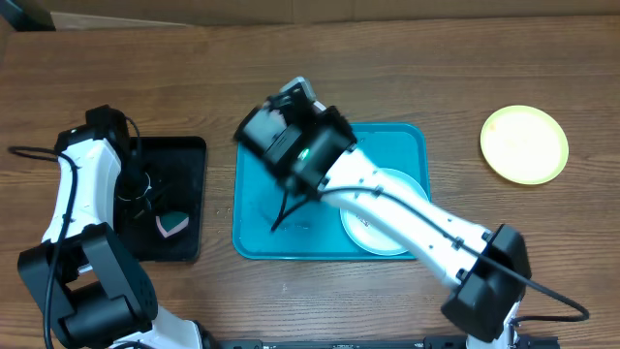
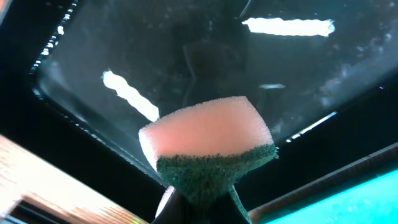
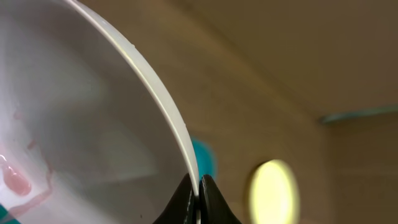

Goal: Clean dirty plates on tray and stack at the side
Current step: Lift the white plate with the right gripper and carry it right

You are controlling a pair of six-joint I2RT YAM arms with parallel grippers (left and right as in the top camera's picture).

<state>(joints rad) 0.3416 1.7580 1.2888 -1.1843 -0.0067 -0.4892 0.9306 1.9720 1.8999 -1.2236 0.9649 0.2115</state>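
My right gripper (image 3: 199, 194) is shut on the rim of a pale plate (image 3: 74, 112) with dark-red smears and holds it tilted up. From overhead its fingers (image 1: 281, 209) hang over the left part of the turquoise tray (image 1: 407, 136), and the held plate is hard to make out there. A white plate (image 1: 386, 231) lies in the tray, partly under my right arm. The yellow-green plate (image 1: 524, 144) lies on the table at the far right; it also shows blurred in the right wrist view (image 3: 273, 193). My left gripper (image 2: 199, 202) is shut on a pink-and-green sponge (image 2: 208, 140).
A black tray (image 1: 189, 155) lies left of the turquoise tray, and the sponge (image 1: 172, 225) is over its near end. My right arm (image 1: 417, 228) crosses the turquoise tray diagonally from the front right.
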